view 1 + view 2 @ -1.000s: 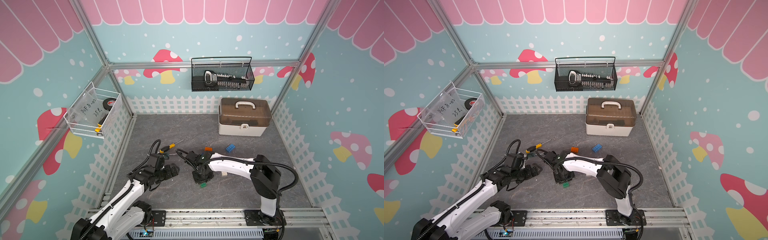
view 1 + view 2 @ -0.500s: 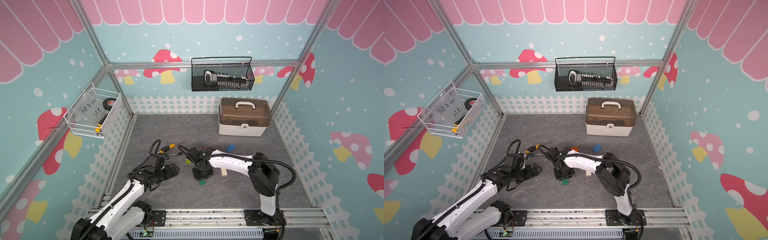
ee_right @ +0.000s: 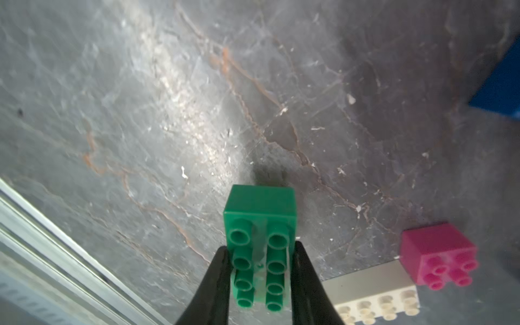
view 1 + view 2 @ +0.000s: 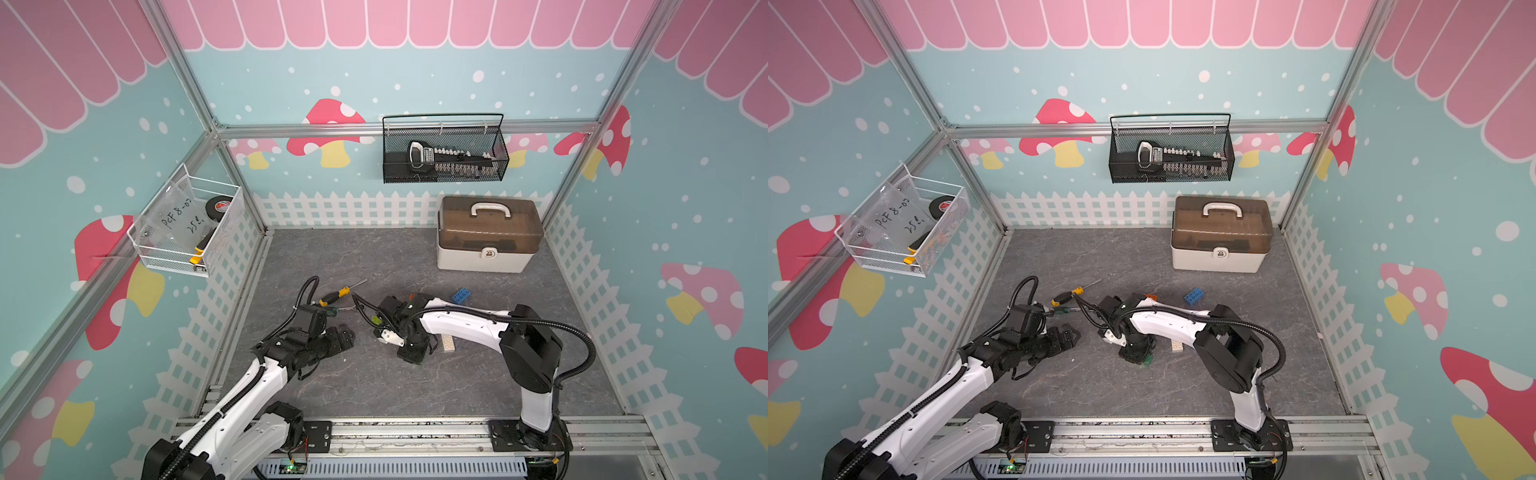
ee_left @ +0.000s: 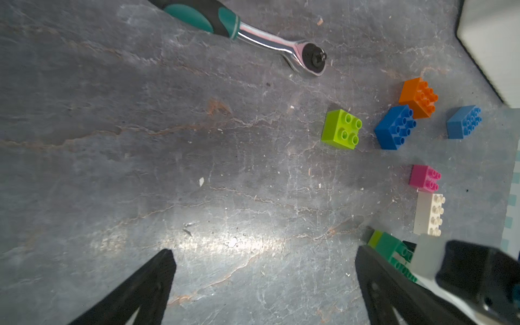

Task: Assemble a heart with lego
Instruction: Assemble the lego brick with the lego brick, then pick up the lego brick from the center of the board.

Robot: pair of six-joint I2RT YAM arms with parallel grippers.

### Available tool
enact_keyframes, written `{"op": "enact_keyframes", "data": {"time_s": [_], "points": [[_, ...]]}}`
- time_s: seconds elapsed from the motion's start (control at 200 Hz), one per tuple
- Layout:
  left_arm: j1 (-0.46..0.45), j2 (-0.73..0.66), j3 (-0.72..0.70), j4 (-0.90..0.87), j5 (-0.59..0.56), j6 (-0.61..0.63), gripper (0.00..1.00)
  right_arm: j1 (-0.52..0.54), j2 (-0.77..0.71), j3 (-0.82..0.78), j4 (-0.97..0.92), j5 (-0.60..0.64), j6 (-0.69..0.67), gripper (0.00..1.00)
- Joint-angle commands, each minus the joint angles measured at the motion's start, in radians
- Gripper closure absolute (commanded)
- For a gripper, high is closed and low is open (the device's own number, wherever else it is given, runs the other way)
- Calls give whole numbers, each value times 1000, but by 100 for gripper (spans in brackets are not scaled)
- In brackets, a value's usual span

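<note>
Gripping the dark green brick [image 3: 260, 205] just beside the white brick [image 3: 377, 292], the right claw [image 3: 260, 250] was clenched on it. The left claw [image 5: 263, 256] gaped empty. The pink brick [image 3: 439, 253] sat against the white brick's end.

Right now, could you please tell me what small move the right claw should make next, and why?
Probably set the dark green brick down here and let it go: the right claw is shut on it, the white brick and pink brick lie loose close beside it, and the left claw is open and empty.
</note>
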Motion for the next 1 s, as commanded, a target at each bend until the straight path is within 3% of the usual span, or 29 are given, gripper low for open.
{"op": "enact_keyframes", "data": {"time_s": [0.0,0.155,0.38,0.605,0.735,0.856,0.996], "points": [[9,-2,33,-30,-54,4,1,-36,25,56,-80,-11,-305,79],[10,3,44,-26,-63,31,1,-63,51,72,-67,-60,-431,75],[13,37,57,-8,-35,46,1,-90,56,17,2,-94,-478,68],[13,64,70,19,2,63,1,-95,-8,2,32,-90,-458,53],[13,97,83,37,42,81,1,-101,-107,6,32,-104,-441,38],[12,142,112,52,91,125,1,-126,-223,2,67,-133,-344,24],[1,218,184,33,101,185,2,-213,-355,-96,155,-34,-11,20]]}}
